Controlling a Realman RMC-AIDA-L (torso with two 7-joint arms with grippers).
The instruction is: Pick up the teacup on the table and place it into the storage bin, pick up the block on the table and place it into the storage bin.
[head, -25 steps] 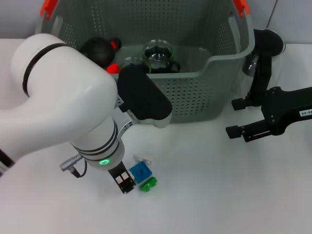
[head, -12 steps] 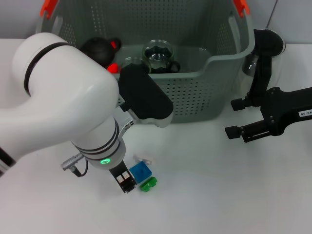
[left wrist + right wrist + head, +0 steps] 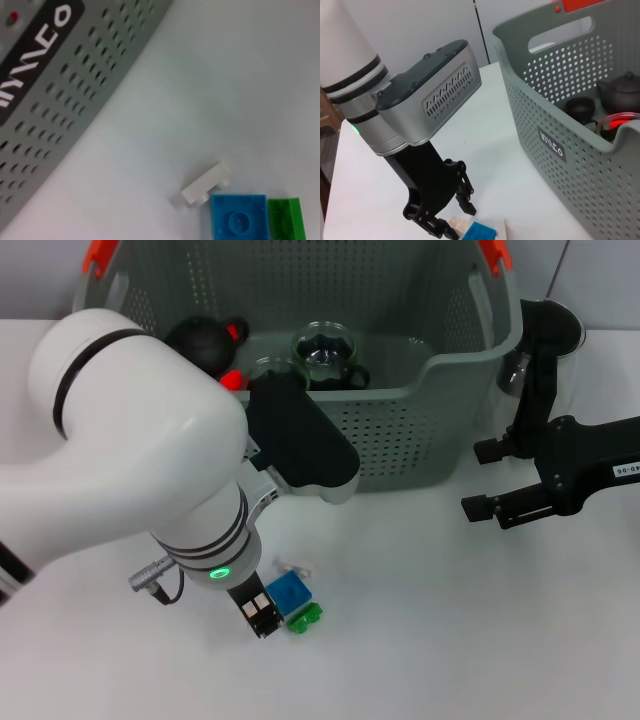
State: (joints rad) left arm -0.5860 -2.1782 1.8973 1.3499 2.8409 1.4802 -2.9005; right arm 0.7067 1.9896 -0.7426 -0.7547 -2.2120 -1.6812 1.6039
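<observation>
Four small blocks lie together on the white table: a blue block (image 3: 289,592) (image 3: 239,218), a green block (image 3: 305,618) (image 3: 285,218), a thin white block (image 3: 293,568) (image 3: 205,184) and a pale beige block. My left gripper (image 3: 262,615) (image 3: 452,215) hangs low right beside them, fingers apart, holding nothing. The grey-green storage bin (image 3: 400,430) (image 3: 555,100) stands behind, with a small dark teacup (image 3: 580,107) inside it. No teacup shows on the table. My right gripper (image 3: 487,480) waits open to the right of the bin.
Inside the bin are also a black teapot (image 3: 200,340) (image 3: 625,89) and a glass cup (image 3: 324,348). The bin's black label (image 3: 30,55) faces the blocks. My bulky left arm (image 3: 150,460) covers the left half of the table.
My left arm has barely moved. The blocks and the right arm have not moved.
</observation>
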